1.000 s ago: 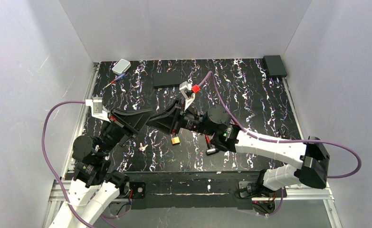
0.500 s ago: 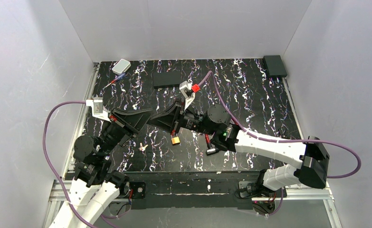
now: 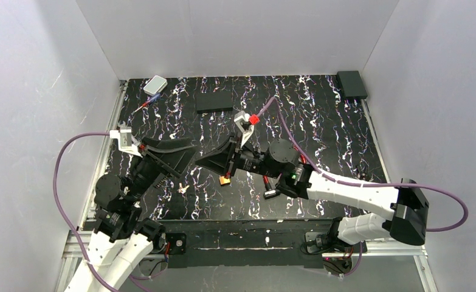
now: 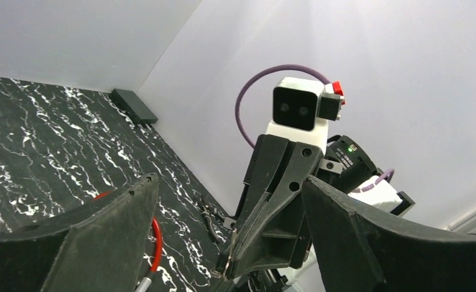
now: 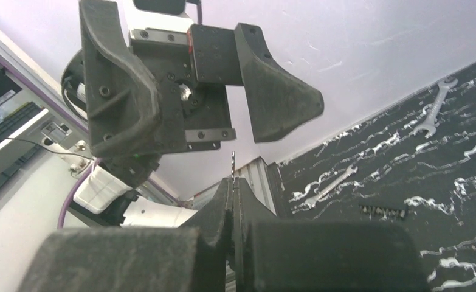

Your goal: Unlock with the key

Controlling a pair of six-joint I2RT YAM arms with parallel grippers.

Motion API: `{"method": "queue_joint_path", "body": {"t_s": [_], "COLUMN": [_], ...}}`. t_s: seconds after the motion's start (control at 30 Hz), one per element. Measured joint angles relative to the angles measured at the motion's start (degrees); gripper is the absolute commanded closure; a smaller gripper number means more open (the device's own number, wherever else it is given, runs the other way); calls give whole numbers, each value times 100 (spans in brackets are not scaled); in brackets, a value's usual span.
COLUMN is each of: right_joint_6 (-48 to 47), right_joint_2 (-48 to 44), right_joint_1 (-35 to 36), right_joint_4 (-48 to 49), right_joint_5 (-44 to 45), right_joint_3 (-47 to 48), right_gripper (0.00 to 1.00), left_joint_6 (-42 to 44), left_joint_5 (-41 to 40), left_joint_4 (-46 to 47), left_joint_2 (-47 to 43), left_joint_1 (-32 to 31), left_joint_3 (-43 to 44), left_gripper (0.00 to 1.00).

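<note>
The key (image 5: 232,163) shows only as a thin tip sticking out of the right jaws, which are pressed together on it above the counter (image 3: 320,121). In the right wrist view its long axis runs from 6 to 12 o'clock, tip at 12. The left jaws stand wide apart on either side of that tip.

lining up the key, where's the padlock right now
In the top view the brass padlock sits near the middle of the table, just below the right claw and partly hidden by it.
</note>
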Motion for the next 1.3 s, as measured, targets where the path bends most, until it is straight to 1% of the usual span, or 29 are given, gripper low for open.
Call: {"method": "queue_joint_path", "body": {"t_s": [0.1,0.27,0.4,0.5,0.77,0.93,1.13,1.3], "right_joint_6": [-48,-118,-195,-254,-278,-188,22,173], "right_joint_2": [-208,-557,-876,-1130,-1991,-2306,-2481,-2861], "right_joint_1": [0,0,0,0,0,0,0,0], "right_joint_4": [-153,-461,-782,-1143,-2177,-2730,-3346,-3928], "right_joint_5": [87,258,404,535,1126,1493,1733,1919], "right_joint_3": [-197,-466,-723,-824,-1217,-1443,-1696,-1963], "right_gripper": [99,99,99,99,99,99,99,99], "left_joint_6": [133,448,686,767,557,372,177,-22], "left_joint_5": [-103,-286,-291,-293,-619,-811,-1200,-1556], "left_joint_4": [-367,-1386,-2404,-3001,-4221,-4586,-5021,-5165], "left_joint_2": [-52,42,546,1084,2050,2813,4033,4804], "left_joint_1": [0,0,0,0,0,-87,-551,-879], "left_joint_3": [103,627,1351,1665,1545,1545,1602,1790], "left_gripper": [3,2,10,13,16,17,23,29]}}
